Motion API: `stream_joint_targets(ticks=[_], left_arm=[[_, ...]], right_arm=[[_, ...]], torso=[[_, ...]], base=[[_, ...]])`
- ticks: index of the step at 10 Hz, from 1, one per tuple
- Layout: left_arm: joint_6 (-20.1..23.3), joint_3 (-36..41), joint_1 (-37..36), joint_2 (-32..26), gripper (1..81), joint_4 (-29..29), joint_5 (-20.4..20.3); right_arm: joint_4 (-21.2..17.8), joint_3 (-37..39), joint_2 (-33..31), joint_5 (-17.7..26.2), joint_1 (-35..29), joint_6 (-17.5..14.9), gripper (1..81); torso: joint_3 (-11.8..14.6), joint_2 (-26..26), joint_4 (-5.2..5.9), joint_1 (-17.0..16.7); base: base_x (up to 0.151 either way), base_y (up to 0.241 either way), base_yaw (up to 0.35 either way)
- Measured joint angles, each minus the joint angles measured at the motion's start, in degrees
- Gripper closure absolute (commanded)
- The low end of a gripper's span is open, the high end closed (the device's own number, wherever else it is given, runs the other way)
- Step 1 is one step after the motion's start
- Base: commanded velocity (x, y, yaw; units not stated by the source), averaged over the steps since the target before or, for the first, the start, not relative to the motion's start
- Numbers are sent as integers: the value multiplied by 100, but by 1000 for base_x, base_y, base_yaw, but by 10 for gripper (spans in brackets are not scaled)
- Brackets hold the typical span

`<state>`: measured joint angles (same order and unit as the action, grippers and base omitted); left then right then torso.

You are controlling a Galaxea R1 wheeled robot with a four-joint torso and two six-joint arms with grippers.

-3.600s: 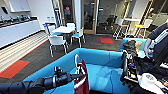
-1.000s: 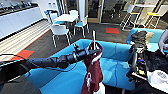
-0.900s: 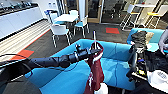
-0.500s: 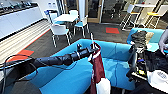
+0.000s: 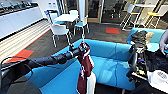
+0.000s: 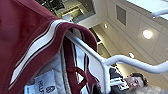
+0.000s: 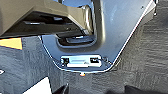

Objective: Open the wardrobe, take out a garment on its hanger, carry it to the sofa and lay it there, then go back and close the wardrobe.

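Centrally in the frame, the left gripper (image 5: pixel 80 50) is clamped on the hanger (image 5: pixel 83 44), dangling the garment (image 5: pixel 84 72) over the sofa (image 5: pixel 107 62).

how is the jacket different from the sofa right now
The jacket is maroon with white trim; the sofa is plain bright blue. The jacket hangs upright in the air from a thin white hanger at the end of the left arm; the sofa sits low on the floor. The jacket is narrow, while the sofa spreads wide behind and beside it. Both are soft fabric things.
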<state>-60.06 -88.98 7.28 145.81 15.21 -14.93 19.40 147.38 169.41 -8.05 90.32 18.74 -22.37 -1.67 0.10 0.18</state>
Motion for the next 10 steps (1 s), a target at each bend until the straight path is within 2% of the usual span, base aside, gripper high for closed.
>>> stream_joint_targets(ticks=[4,6,10], left_arm=[[17,-647,300,121,811,90,-11],[-10,-595,243,460,811,107,88],[-507,-305,-279,1337,811,101,173]], right_arm=[[2,162,66,6,-2,0,10],[4,162,96,9,0,0,10],[9,165,112,6,-2,0,10]], torso=[[0,0,0,0],[0,0,0,0],[-2,0,0,0]], base=[[0,0,0],[0,0,0],[0,0,0]])
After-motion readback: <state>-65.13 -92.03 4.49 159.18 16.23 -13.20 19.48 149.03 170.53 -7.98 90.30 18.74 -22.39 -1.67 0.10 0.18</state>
